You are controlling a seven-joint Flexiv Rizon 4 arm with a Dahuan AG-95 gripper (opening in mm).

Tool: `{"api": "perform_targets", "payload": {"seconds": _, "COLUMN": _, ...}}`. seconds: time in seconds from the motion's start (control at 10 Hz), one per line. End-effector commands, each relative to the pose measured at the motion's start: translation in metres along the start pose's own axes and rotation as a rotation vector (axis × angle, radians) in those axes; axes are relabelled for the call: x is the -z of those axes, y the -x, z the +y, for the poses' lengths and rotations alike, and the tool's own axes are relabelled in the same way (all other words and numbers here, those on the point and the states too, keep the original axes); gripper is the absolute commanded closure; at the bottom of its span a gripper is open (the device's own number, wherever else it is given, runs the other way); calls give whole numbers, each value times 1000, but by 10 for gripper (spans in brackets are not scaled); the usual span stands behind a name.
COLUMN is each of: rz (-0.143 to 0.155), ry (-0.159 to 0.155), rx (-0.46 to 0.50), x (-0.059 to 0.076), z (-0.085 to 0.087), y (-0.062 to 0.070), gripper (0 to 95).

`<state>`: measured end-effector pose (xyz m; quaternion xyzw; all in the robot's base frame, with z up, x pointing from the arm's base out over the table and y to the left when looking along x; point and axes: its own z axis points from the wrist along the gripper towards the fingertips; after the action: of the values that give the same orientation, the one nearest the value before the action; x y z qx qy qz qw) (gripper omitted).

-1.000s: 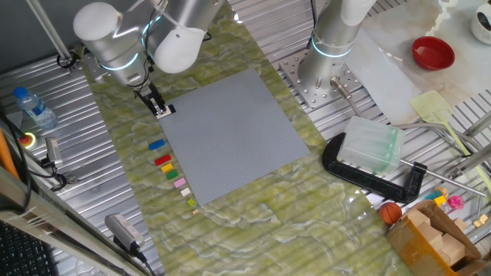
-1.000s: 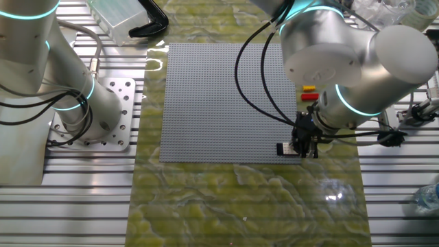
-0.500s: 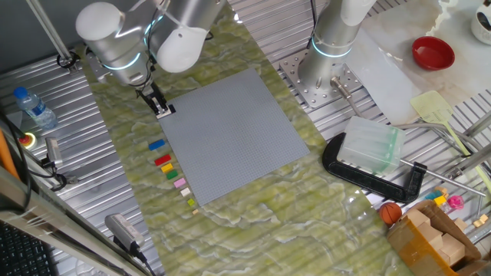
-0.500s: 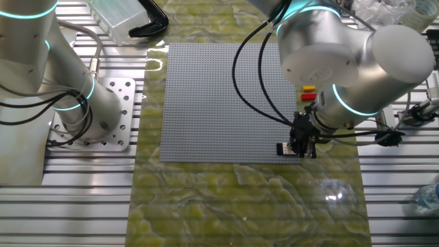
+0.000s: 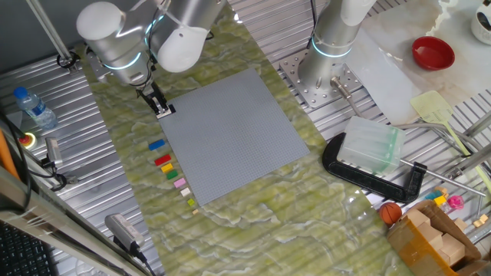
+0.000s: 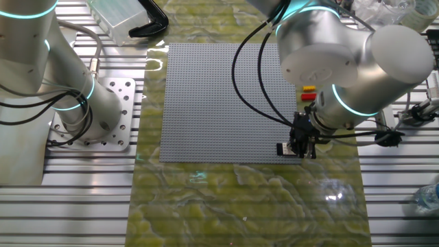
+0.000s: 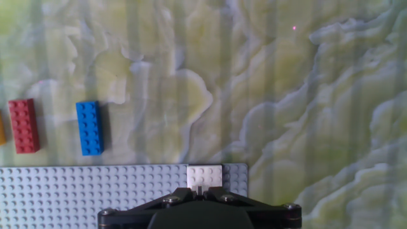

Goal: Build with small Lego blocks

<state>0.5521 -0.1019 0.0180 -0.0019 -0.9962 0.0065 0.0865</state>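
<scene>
Studded matt grey plastic baseplate (image 7: 95,191) on a glossy green marble-patterned mat (image 7: 286,95); smooth plastic white brick (image 7: 204,175), blue brick (image 7: 89,128) and red brick (image 7: 23,125); ribbed metal table (image 6: 82,185)

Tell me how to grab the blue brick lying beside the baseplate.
Come straight down on the blue brick and close across its two long sides. It lies flat, studs up, on the green mat, so only the sides offer flat faces. The red brick sits parallel with a gap between them, and the baseplate edge is just past one short end, so the long sides look freer.
</scene>
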Motion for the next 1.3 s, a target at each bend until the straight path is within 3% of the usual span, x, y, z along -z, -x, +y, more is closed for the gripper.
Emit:
{"api": "perform_targets", "payload": {"seconds": 0.1, "rz": -1, "ry": 1, "rx": -3, "x": -9, "z": 0, "y": 1, "gripper": 950}}
{"api": "perform_targets", "payload": {"seconds": 0.5, "rz": 25, "ry": 6, "rx": -5, "x": -10, "z": 0, "y": 3, "gripper": 950}}
{"api": "perform_targets", "payload": {"seconds": 0.9, "rz": 13, "ry": 5, "rx": -12, "x": -25, "z": -1, "y": 5, "gripper": 950}}
{"api": "perform_targets", "payload": {"seconds": 1.0, "rz": -4, "ry": 4, "rx": -13, "x": -27, "z": -1, "y": 6, "gripper": 950}}
{"api": "perform_targets", "payload": {"seconds": 1.3, "rz": 0, "ry": 2, "rx": -16, "x": -22, "z": -1, "y": 8, "gripper": 950}}
